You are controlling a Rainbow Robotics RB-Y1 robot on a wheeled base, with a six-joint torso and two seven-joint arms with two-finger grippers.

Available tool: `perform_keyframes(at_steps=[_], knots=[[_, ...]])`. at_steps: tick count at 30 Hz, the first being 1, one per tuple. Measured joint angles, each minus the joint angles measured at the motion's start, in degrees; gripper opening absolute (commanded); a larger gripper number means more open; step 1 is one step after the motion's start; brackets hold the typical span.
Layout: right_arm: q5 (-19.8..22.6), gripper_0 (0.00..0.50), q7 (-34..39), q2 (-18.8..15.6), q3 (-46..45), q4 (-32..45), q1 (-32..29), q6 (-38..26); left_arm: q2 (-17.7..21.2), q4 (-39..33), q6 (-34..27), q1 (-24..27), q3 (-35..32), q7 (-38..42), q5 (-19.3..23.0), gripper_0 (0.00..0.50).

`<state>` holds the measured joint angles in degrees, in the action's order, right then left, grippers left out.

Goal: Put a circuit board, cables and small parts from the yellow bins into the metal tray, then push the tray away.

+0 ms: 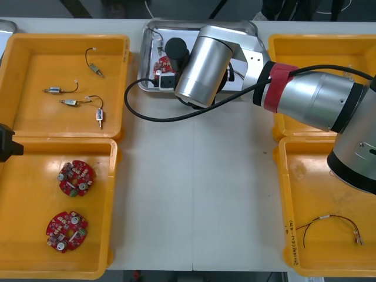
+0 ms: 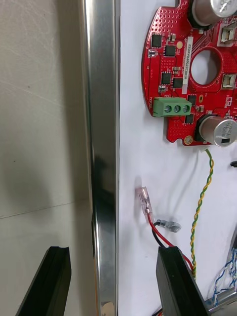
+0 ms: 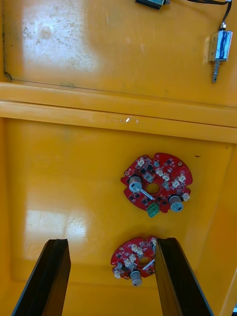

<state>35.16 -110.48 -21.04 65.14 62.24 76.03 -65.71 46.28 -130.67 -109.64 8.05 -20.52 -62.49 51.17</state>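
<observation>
Your metal tray (image 1: 194, 22) sits at the far edge of the table (image 1: 194, 194), between the two pairs of yellow bins, and it is white inside. A round red circuit board (image 2: 170, 69) lies flat in it, close to the rim. The board carries a green terminal block (image 2: 171, 106) and a narrow white label (image 2: 186, 64) whose print runs sideways.

Just beside the board, toward the fingers, you have three cables on the white floor:
- a red and black cable (image 2: 160, 232) with a clear end piece
- a twisted yellow-green cable (image 2: 202, 197)
- a blue and white cable (image 2: 224, 281) at the edge of the right wrist view

The right gripper (image 2: 111, 281) hangs low over the tray's rim with its fingers spread. One finger (image 2: 47, 281) is outside over the table, and the other is inside over the red and black cable. The right arm (image 1: 317, 100) reaches across the far right bin (image 1: 305, 44) and hides most of it.

The near right bin (image 1: 317, 188) holds one thin cable (image 1: 332, 223) with a red strand. Small writing runs along its inner rim, and you cannot read it.

The far left bin (image 1: 35, 53) holds four small metal parts (image 1: 56, 90), each with a short wire. The near left bin (image 1: 23, 235) holds two red boards (image 1: 75, 178), one beyond the other.

The left gripper (image 3: 111, 279) hovers above that near left bin with its fingers spread wide and nothing between them. The nearer of the two boards lies below the gap.
</observation>
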Motion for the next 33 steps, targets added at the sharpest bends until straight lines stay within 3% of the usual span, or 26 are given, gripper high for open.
perform_keyframes(at_steps=[8, 16, 22, 27, 33], knots=[[4.9, 0.5, -2.4, 0.1, -5.3, 0.1, 0.5, -6.8, 0.0, 0.0, 0.0, 0.0, 0.0, 0.0, 0.0, 0.5], [5.2, 0.5, -2.4, 0.1, -12.7, 4.1, 0.4, -18.1, 0.0, 0.0, 0.0, 0.0, 0.0, 0.0, 0.0, 0.5], [2.7, 0.5, -2.4, 0.1, -21.7, 13.6, -2.5, -30.3, 0.0, 0.0, 0.0, 0.0, 0.0, 0.0, 0.0, 0.5], [-2.8, 0.5, -2.3, 0.2, -31.9, 26.1, -9.3, -43.2, 0.0, 0.0, 0.0, 0.0, 0.0, 0.0, 0.0, 0.5], [-6.2, 0.5, -1.4, 0.2, -42.3, 39.7, -17.9, -44.2, 0.0, 0.0, 0.0, 0.0, 0.0, 0.0, 0.0, 0.5]])
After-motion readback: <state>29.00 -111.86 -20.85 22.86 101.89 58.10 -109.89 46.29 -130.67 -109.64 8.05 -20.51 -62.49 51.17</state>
